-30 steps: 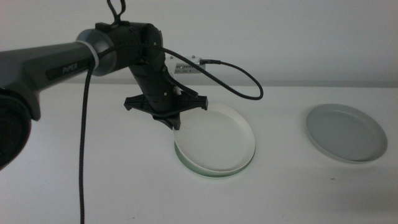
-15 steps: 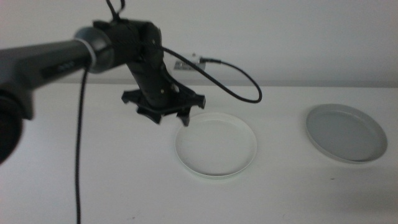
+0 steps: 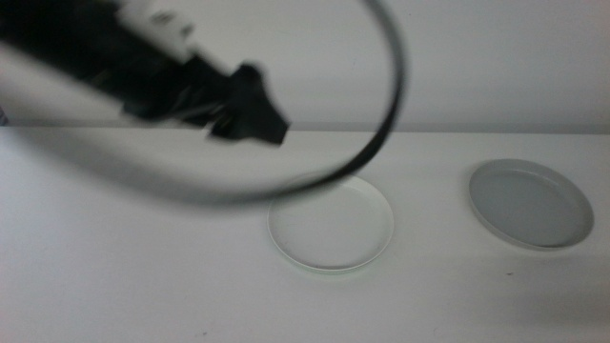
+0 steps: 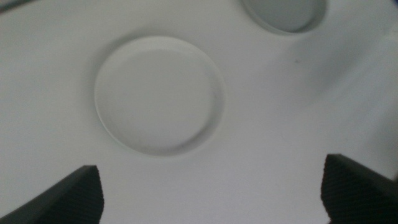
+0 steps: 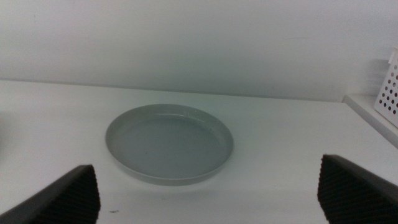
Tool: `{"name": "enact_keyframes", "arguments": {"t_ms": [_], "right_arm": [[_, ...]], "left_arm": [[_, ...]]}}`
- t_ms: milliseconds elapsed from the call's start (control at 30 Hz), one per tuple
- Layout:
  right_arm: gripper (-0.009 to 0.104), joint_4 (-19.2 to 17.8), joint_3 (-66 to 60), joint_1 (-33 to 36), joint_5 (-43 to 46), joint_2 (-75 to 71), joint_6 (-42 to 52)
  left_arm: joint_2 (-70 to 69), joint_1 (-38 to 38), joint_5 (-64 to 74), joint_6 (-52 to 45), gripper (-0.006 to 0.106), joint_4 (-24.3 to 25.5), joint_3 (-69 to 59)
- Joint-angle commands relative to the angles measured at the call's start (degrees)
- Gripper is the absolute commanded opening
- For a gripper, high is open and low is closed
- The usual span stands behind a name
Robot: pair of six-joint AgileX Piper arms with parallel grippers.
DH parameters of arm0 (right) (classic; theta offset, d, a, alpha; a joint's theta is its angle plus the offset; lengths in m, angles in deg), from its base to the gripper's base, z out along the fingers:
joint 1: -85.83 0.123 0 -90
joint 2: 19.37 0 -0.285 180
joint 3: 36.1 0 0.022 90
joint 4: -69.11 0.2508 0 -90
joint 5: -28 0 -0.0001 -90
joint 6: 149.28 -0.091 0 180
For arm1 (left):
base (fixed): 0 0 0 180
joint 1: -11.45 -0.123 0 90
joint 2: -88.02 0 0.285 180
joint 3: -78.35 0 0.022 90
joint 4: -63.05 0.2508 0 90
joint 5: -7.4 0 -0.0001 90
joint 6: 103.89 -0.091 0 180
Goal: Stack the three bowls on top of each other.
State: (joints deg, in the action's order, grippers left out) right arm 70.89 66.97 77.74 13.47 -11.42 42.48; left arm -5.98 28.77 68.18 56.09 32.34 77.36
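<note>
Lifted clear since a second ago, the left gripper (image 4: 211, 193) hangs wide open above the cream-white bowl (image 3: 331, 226), nested in the mint bowl (image 3: 329, 267). Right of them lies the empty grey bowl (image 3: 530, 203), faced by the wide-open right gripper (image 5: 208, 193).

You get soft, even, dim light and faint shadows — the left arm (image 3: 143, 71) and its cable (image 3: 381, 143) smear with blur.

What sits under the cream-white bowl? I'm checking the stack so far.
A thin mint-green rim shows under the cream-white bowl, so the green bowl lies beneath; the rest of it is covered. The grey bowl sits apart.
</note>
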Motion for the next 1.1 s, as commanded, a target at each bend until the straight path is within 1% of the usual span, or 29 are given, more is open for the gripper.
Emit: {"name": "enact_keyframes", "arguments": {"t_ms": [0,67,100,133,200,300,400,533,600,633,733,800,867,1067], "right_arm": [[0.093,-0.39,-2.56,0.10,0.43,-2.22,0.10],[0.093,-0.39,-2.56,0.10,0.43,-2.22,0.10],[0.093,-0.39,-2.56,0.10,0.43,-2.22,0.10],[0.093,-0.39,-2.56,0.10,0.43,-2.22,0.10],[0.093,-0.39,-2.56,0.10,0.43,-2.22,0.10],[0.093,-0.39,-2.56,0.10,0.43,-2.22,0.10],[0.093,-0.39,-2.56,0.10,0.43,-2.22,0.10],[0.093,-0.39,-2.56,0.10,0.43,-2.22,0.10],[0.093,-0.39,-2.56,0.10,0.43,-2.22,0.10],[0.093,-0.39,-2.56,0.10,0.43,-2.22,0.10],[0.093,-0.39,-2.56,0.10,0.43,-2.22,0.10],[0.093,-0.39,-2.56,0.10,0.43,-2.22,0.10],[0.093,-0.39,-2.56,0.10,0.43,-2.22,0.10],[0.093,-0.39,-2.56,0.10,0.43,-2.22,0.10]], "left_arm": [[-4.86,-3.64,-2.52,-6.26,0.094,-7.27,-7.18],[-6.96,-6.80,-1.76,-9.70,0.094,-11.67,-10.80],[-7.25,-7.84,-1.07,-10.61,0.094,-12.81,-11.55],[-7.37,-8.79,-0.54,-11.73,0.094,-13.82,-12.12],[-7.36,-9.37,-0.52,-12.77,0.094,-13.93,-12.69],[-7.36,-9.37,-1.99,-12.50,0.094,-12.09,-12.67],[-7.36,-9.37,-3.16,-9.96,0.094,-9.65,-12.57],[-7.36,-9.01,-3.09,-9.42,0.094,-8.19,-11.81],[-7.47,-7.55,-2.95,-7.69,0.094,-7.20,-11.04],[-7.50,-6.40,-3.11,-6.20,0.094,-5.86,-10.40],[-7.50,-1.74,-4.40,-0.19,0.094,2.03,-8.24],[-7.50,0.90,-4.99,3.06,0.094,6.03,-7.19],[-7.50,1.63,-5.54,3.69,0.094,6.95,-6.95],[-7.50,1.63,-5.49,3.69,0.094,6.98,-6.95]]}}
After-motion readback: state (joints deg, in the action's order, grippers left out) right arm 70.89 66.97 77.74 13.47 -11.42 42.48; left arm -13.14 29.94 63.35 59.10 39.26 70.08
